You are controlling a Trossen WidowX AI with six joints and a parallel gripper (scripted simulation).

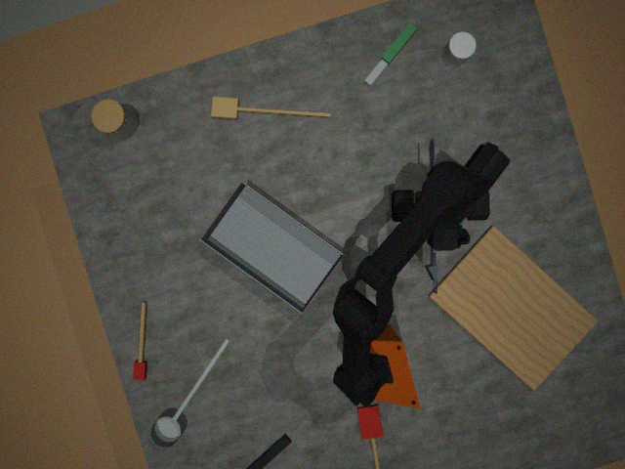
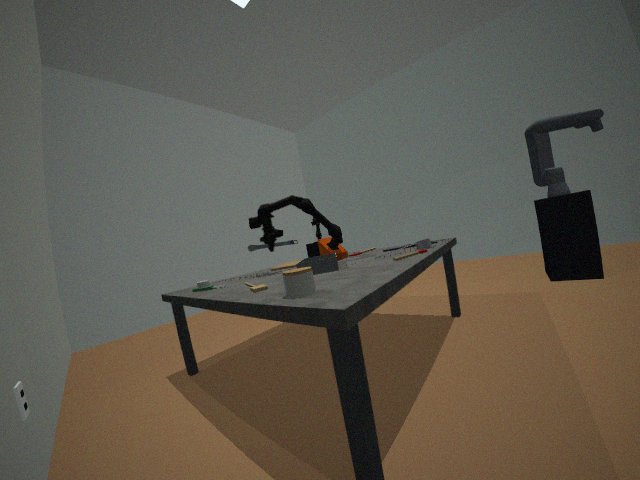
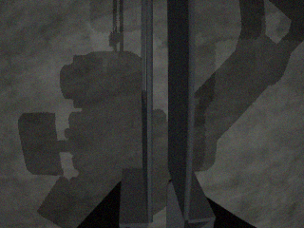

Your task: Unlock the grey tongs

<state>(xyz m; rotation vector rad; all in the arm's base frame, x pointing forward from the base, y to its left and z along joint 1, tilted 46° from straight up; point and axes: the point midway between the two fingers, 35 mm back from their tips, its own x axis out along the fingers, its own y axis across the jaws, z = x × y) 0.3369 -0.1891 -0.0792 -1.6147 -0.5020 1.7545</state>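
The grey tongs [image 1: 432, 151] [image 2: 286, 243] [image 3: 179, 95] are held in the air, roughly level in the exterior view. My gripper [image 2: 271, 249] [image 3: 150, 190] is shut on them near mid-length. In the wrist view their two arms run side by side with a narrow gap; whether the lock is on cannot be told. In the top view a rounded end points to the top and the narrow end with a small loop shows by the left corner of the wooden board [image 1: 515, 308] [image 2: 285, 266]. The roasting tin [image 1: 267, 242] [image 2: 325, 263] is empty.
The orange base part [image 1: 395, 373] [image 2: 334, 249] stands below the arm, beside a red-headed tool [image 1: 369, 421]. A green-handled knife [image 1: 399, 42], a white cylinder [image 1: 462, 44], a wooden spatula [image 1: 225, 107], a lidded canister [image 1: 107, 115] [image 2: 298, 284] and a ladle [image 1: 168, 428] lie or stand farther out.
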